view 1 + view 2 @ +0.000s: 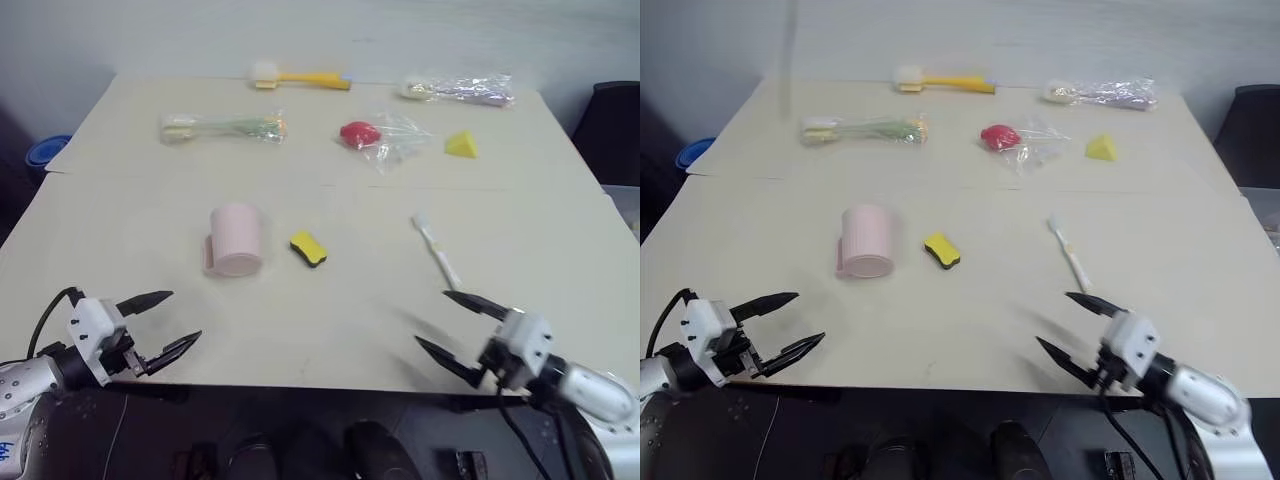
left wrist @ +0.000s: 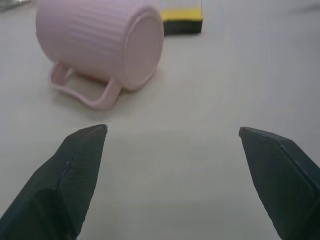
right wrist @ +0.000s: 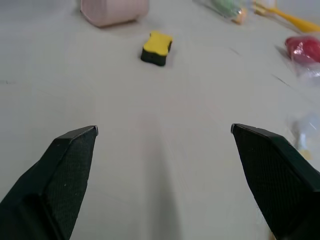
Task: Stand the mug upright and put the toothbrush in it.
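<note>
Mug (image 1: 237,240) on side, handle toward left gripper (image 1: 162,321), just ahead; toothbrush (image 1: 436,250) flat, ahead of right gripper (image 1: 456,324). Both grippers spread wide, empty, poised for approach.

You have even, soft overhead light across the table (image 1: 300,330); no glare on its matte top. Shadows are faint: a short one hugs the mug (image 1: 236,240) at its 6 o'clock, and a smeared grey one trails from the right gripper (image 1: 458,326) toward 10 o'clock. In your left wrist view the mug is a little soft while the fingers (image 2: 75,175) at 7 and 5 o'clock stay sharp. Your right wrist view blurs toward 1 o'clock. The floor beyond the table edge falls dark.
</note>
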